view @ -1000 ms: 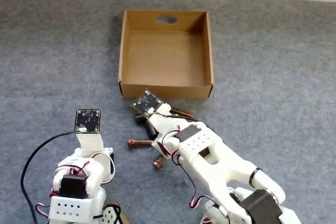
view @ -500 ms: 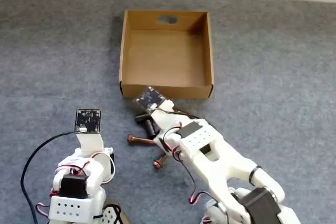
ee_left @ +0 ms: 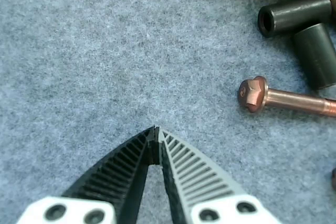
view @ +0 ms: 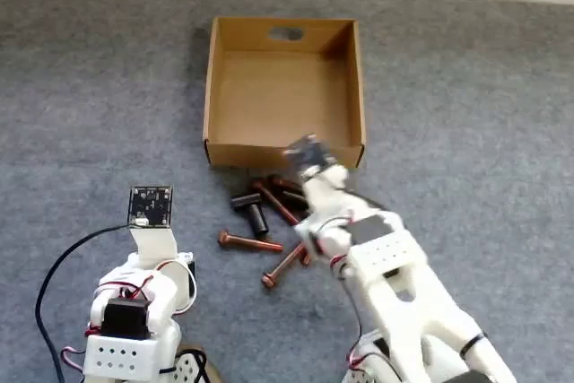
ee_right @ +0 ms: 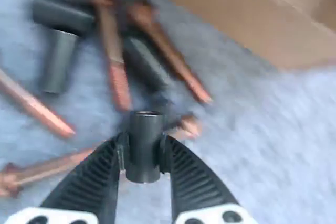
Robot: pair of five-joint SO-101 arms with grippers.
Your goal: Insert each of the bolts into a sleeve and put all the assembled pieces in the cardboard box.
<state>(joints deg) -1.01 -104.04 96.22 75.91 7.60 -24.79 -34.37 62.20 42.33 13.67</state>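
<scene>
My right gripper (ee_right: 143, 149) is shut on a black sleeve (ee_right: 143, 132), held upright just above the carpet beside the pile. The pile lies in front of the cardboard box (view: 283, 87): copper bolts (view: 249, 240) (view: 282, 265) (view: 273, 199) and black sleeves (view: 244, 201) (view: 258, 218). The right wrist view has more bolts (ee_right: 113, 66) (ee_right: 170, 61) and sleeves (ee_right: 58, 61) (ee_right: 58, 14) beyond the held sleeve. My left gripper (ee_left: 155, 142) is shut on nothing over bare carpet, with a bolt (ee_left: 286, 99) and two sleeves (ee_left: 295, 14) (ee_left: 317, 53) a short way off.
The box is open-topped with nothing inside, and its front wall (ee_right: 252, 19) stands close behind the pile. The left arm (view: 134, 302) sits folded at the near left. Grey carpet spreads on all sides.
The right arm has swung to the right and lifted off the pile with a black sleeve in its gripper, uncovering bolts and sleeves. The left arm has not moved.
</scene>
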